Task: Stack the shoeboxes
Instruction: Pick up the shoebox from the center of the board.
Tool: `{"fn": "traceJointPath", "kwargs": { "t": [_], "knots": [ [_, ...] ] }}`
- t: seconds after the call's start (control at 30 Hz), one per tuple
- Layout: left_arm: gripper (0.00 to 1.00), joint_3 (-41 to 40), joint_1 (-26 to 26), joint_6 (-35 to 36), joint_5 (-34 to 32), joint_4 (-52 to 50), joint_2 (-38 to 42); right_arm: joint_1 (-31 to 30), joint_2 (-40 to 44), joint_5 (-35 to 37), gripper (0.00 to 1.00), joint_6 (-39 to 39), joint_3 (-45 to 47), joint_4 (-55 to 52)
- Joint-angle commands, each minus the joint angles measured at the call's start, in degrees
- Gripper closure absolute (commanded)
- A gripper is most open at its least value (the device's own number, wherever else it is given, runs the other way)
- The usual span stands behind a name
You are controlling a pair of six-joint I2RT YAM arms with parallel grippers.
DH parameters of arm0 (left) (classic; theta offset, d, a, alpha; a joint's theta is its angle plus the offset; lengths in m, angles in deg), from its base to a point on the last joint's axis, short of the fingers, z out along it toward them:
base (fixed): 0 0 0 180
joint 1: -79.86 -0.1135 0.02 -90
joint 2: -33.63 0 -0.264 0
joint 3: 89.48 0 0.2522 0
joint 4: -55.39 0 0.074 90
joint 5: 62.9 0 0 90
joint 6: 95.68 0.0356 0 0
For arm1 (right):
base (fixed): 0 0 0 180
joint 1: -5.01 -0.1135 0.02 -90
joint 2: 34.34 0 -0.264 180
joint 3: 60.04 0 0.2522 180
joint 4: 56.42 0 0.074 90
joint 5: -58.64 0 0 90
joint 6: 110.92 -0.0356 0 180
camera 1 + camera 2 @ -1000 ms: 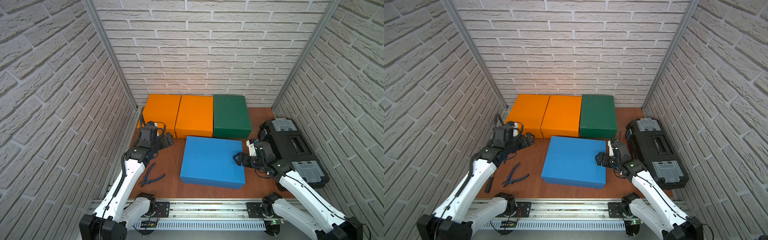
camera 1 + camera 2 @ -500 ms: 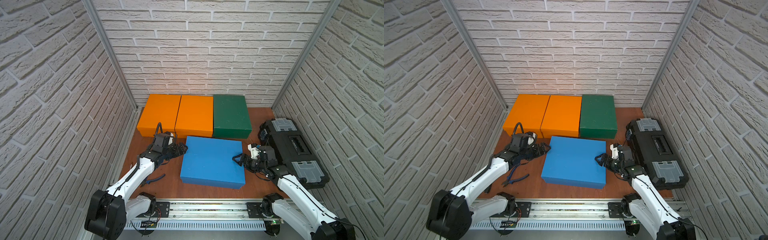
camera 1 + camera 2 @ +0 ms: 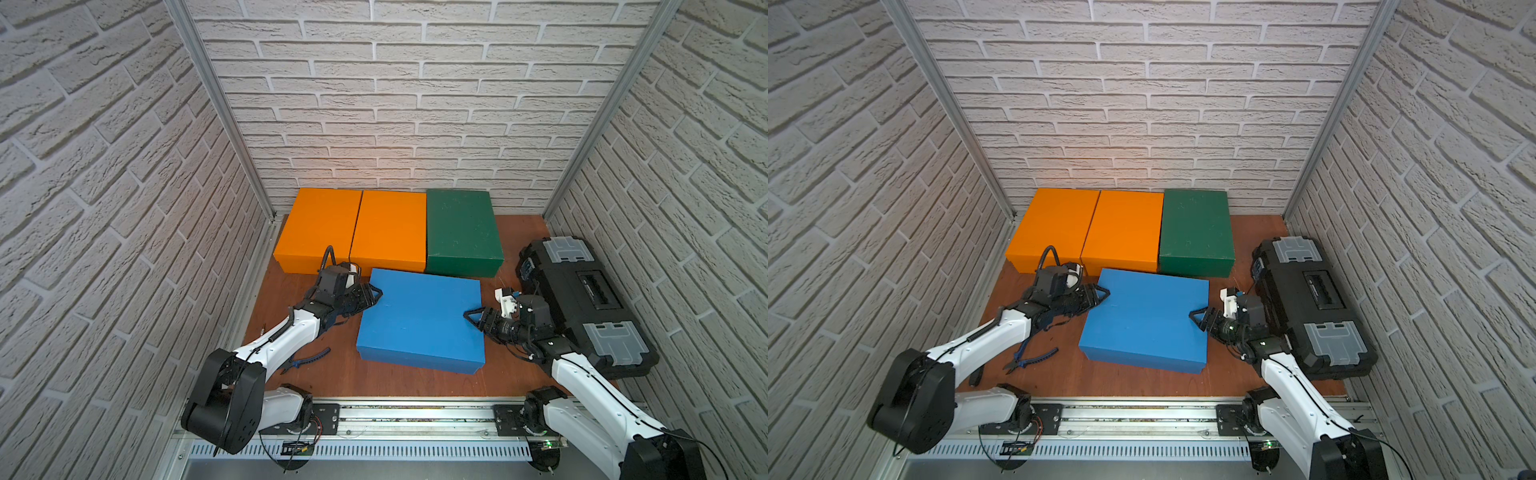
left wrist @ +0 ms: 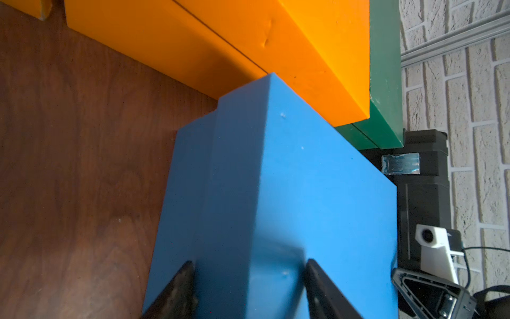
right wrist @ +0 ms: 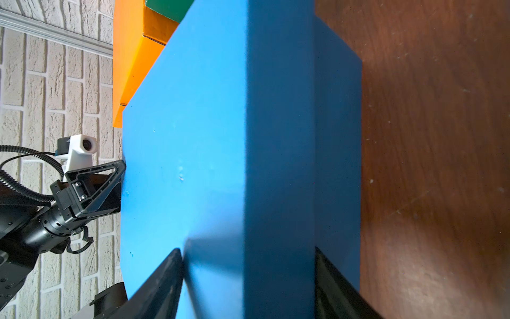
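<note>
Change in the last second: the left gripper point(image 3: 372, 293) has swung in from beside the orange shoebox point(image 3: 318, 228) to the blue shoebox point(image 3: 419, 324). It now sits at the far corner of that box's short end. The right gripper point(image 3: 471, 318) was already at the opposite end and has moved in tighter.

Both have narrowed from a wide spread. In the left wrist view the fingers point(image 4: 176, 290) sit one on the lid top and one on the end wall. The right wrist view shows the same for its fingers point(image 5: 157, 281). Both pairs look pressed onto the box, pinching it; how firmly can't be told.

The blue shoebox has shifted slightly to the left and toward the back. It lies flat on the surface point(image 3: 374, 378), in front of the second orange shoebox point(image 3: 390, 226) and the green shoebox point(image 3: 461, 226), about touching them. The black toolbox point(image 3: 582, 299) is beside the right arm and the pliers point(image 3: 307, 359) are under the left arm.

Nothing is stacked yet. This looks like the two-arm grasp closing, with the lift likely next.

Risk: the hold is only on the lid edge, so the lid may pull off.
</note>
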Motion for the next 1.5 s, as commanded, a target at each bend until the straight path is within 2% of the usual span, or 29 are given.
{"fn": "traceJointPath", "kwargs": {
  "t": [0.0,0.2,0.37,0.57,0.73,1.0,1.33,1.47],
  "knots": [
    [0.43,0.93,2.38,-1.28,5.16,2.10,-0.44,-1.77,0.15,-5.41,0.37,-2.67,0.85,5.35],
    [0.44,3.39,5.84,-1.36,3.56,-1.03,1.98,-5.64,0.82,-3.54,0.47,-4.05,-1.86,4.60],
    [0.45,6.29,9.29,-0.64,-0.11,-6.04,5.79,-8.18,0.91,-2.58,0.49,-4.92,-4.83,4.19],
    [0.45,7.24,10.85,-0.51,-4.30,-10.35,11.87,-11.52,1.77,-0.54,0.52,-4.53,-9.88,0.13],
    [0.44,7.25,11.01,-0.54,-7.08,-12.82,16.67,-13.93,2.01,1.59,0.55,-4.44,-13.69,-1.19],
    [0.44,8.32,11.04,-1.43,-8.57,-12.64,20.74,-15.89,-2.09,1.55,0.59,-2.48,-19.92,-2.85],
    [0.44,14.34,10.64,2.88,-12.73,-14.95,20.08,-16.58,-8.67,2.51,0.59,0.24,-27.08,-1.38],
    [0.44,15.70,8.37,3.65,-11.69,-13.79,19.23,-16.62,-12.87,2.18,0.59,2.08,-31.40,-1.64]
  ]
}}
